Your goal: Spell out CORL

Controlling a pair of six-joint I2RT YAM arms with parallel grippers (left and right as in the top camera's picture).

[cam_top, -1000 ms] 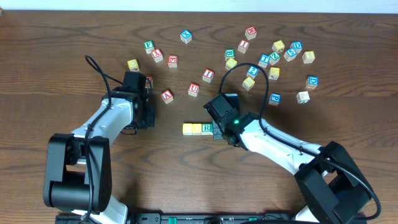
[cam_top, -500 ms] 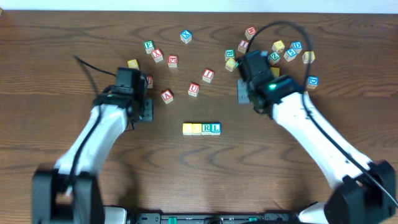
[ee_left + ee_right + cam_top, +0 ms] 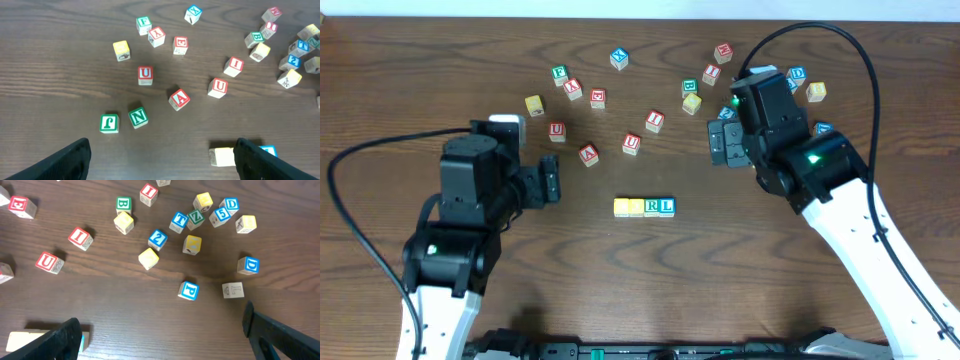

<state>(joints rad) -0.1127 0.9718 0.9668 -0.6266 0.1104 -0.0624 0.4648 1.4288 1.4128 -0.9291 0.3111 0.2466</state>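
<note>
Both claws are spread wide, gripping nothing. The left gripper [image 3: 550, 180] sits left of the CORL row [image 3: 644, 207], the right gripper [image 3: 720, 144] up-right of it. The row runs left-right, letters upright.

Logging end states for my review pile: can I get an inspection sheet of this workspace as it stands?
Surface: dark wood-grain table, no spills seen.
Job's things: four-cube row, touching side by side; yellow cubes with unreadable letters, then green R, blue L.
Clutter: loose letter cubes scattered behind the row, including green N and red U.
Grippers: left gripper and right gripper open, empty, apart from the row.
Cables: left-arm cable and right-arm cable loop freely.
Surroundings: pale strip beyond the far edge.
</note>
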